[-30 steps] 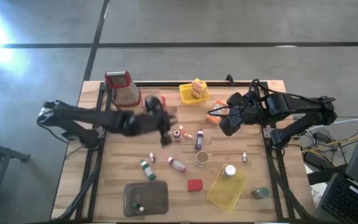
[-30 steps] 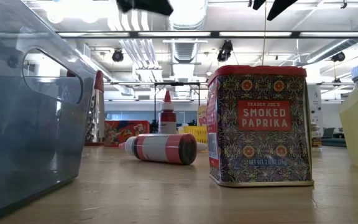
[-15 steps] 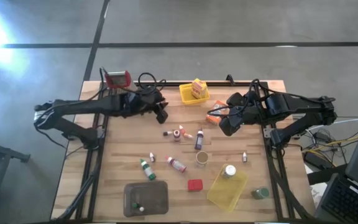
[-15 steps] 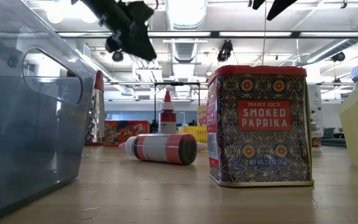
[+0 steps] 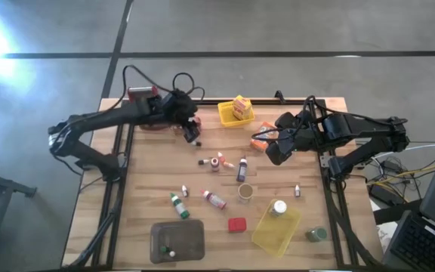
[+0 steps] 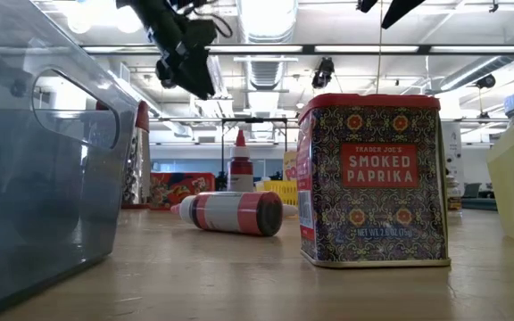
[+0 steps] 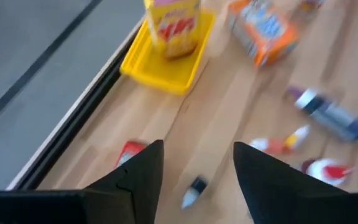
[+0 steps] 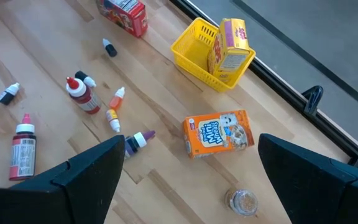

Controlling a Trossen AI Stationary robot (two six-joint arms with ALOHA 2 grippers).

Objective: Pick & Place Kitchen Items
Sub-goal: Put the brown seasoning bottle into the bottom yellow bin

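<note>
You are looking down on a pale wooden slat table (image 5: 142, 189) standing on a grey concrete floor crossed by dark seam lines; in the low view, a ceiling of ducts and strip lights is stretching behind it.

At the upper left of the high view, the left gripper (image 5: 192, 134) is hovering above the table's far edge with its fingers parted around nothing. Its wrist view is showing a small red box (image 7: 129, 152) and a tiny black-capped bottle (image 7: 192, 191) lying on the wood just past those fingers.

Low in the frame, left of centre, a clear grey plastic tray (image 5: 177, 240) is sitting with a small bottle inside. The kitchen items are lying scattered across the middle: a green-capped bottle (image 5: 177, 205), a red-and-white bottle on its side (image 5: 214, 199), a dark purple bottle (image 5: 242, 172), and a red tin (image 5: 237, 224) reading "TRADER JOE'S SMOKED PAPRIKA" in the low view.

At top centre, a small yellow basket (image 5: 229, 117) is holding a yellow box (image 5: 240, 106), its print too small to read. Right of it, an orange box (image 5: 260, 139) is lying flat, its lettering illegible, and the right gripper (image 5: 274, 148) is hanging over it spread wide and empty. At the lower right, a second yellow basket (image 5: 274, 233) is holding a white-capped jar (image 5: 279, 207).
</note>
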